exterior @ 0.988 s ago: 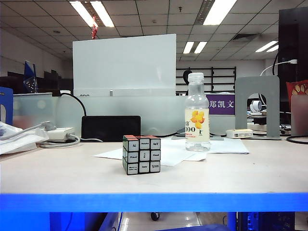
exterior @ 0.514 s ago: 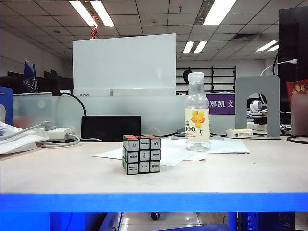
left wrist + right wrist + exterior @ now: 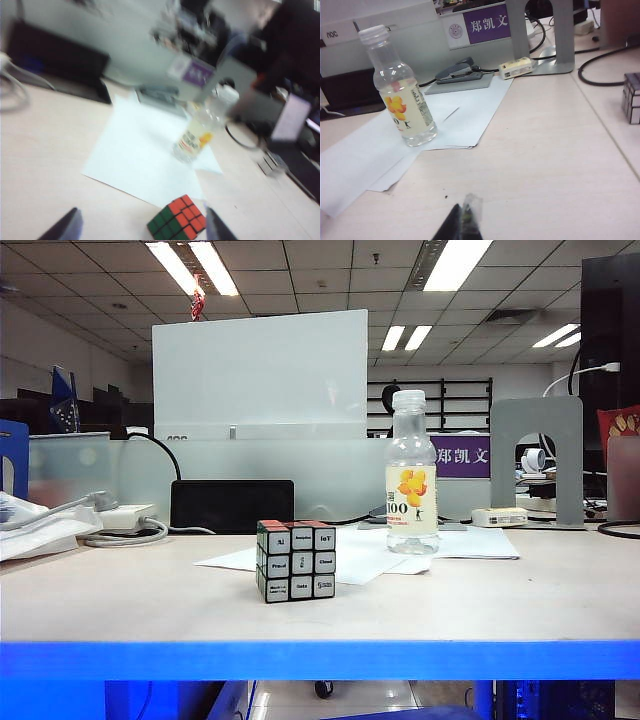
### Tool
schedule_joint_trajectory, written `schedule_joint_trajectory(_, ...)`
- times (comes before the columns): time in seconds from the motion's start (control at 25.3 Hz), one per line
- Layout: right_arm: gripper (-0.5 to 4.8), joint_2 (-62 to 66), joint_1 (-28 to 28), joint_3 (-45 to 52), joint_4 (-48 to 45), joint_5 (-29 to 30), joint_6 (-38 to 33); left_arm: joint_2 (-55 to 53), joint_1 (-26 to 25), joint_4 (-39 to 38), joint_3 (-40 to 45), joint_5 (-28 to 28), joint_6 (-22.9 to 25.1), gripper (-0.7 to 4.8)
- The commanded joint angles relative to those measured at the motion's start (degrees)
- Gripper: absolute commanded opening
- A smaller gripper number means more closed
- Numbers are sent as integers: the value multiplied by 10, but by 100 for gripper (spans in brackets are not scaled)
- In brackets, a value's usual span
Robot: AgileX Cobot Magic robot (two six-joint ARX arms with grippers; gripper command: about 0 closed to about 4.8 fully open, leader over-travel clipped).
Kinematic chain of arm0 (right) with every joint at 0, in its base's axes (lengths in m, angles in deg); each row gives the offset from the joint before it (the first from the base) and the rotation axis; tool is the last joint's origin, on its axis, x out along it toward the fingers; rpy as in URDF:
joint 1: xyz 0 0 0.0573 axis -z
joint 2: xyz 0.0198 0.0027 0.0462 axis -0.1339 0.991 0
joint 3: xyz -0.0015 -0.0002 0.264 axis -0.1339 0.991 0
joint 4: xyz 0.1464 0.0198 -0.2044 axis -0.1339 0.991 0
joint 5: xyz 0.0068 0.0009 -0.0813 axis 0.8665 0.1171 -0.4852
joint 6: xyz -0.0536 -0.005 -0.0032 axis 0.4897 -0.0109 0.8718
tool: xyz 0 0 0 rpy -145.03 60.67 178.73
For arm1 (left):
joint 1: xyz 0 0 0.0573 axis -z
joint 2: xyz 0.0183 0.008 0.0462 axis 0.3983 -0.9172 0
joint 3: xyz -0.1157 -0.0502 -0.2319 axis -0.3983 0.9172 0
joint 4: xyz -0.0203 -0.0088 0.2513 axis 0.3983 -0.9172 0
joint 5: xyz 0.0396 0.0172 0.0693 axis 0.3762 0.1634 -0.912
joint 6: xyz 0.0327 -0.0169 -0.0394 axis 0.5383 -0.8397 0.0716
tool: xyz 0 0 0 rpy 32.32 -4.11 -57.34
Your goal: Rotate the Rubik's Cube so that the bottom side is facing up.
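The Rubik's Cube (image 3: 295, 560) stands on the table in front of a sheet of white paper (image 3: 365, 552), its pale word-printed tiles facing the exterior camera. In the left wrist view the Rubik's Cube (image 3: 177, 220) shows a red top and a green side. My left gripper (image 3: 142, 229) is open above the table, with the cube lying well below and beyond its two dark fingers. My right gripper (image 3: 465, 212) is shut on nothing, low over bare tabletop. Neither arm shows in the exterior view.
A clear drink bottle (image 3: 411, 475) stands on the paper, right of and behind the cube. A black box (image 3: 230, 505) and cables (image 3: 120, 528) lie at the back left. A metal bookend (image 3: 535, 460) stands at the back right, with a stapler (image 3: 460, 72) and a small grey cube (image 3: 632, 97) near it.
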Motion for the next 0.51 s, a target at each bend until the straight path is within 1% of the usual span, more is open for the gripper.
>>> schedule_joint_trajectory(0.04, 9, -1, 0, 4, -12, 2, -21, -155, 25, 43, -87, 50, 7, 314)
schedule_joint_trajectory(0.08, 9, -1, 0, 4, -14, 2, -26, -193, 34, 49, -112, 74, 8, 314)
schedule_joint_trajectory(0.12, 9, -1, 0, 4, -21, 2, -36, -252, 51, 53, -150, 122, 19, 314)
schedule_joint_trajectory(0.16, 10, 0, 0, 4, -27, 2, -40, -287, 63, 52, -174, 157, 30, 314)
schedule_joint_trajectory(0.2, 11, -1, 0, 4, -34, 2, -42, -339, 81, 51, -206, 213, 48, 313)
schedule_joint_trajectory(0.24, 12, -1, 0, 4, -39, 4, -43, -370, 90, 49, -226, 244, 55, 313)
schedule_joint_trajectory(0.28, 13, -1, 0, 4, -42, 6, -43, -396, 99, 42, -243, 256, 67, 313)
schedule_joint_trajectory(0.32, 13, -1, 1, 4, -43, 6, -43, -413, 105, 37, -251, 252, 77, 313)
schedule_joint_trajectory(0.4, 13, -1, 1, 4, -43, 15, -59, -428, 106, 27, -252, 245, 132, 314)
schedule_joint_trajectory(0.43, 13, -1, 1, 4, -43, 14, -71, -431, 107, 9, -252, 238, 175, 329)
schedule_joint_trajectory(0.47, 13, -1, 1, 4, -43, 15, -71, -432, 108, -11, -252, 225, 202, 365)
schedule_joint_trajectory(0.51, 13, -1, 0, 4, -43, 15, -71, -433, 109, -54, -252, 188, 240, 448)
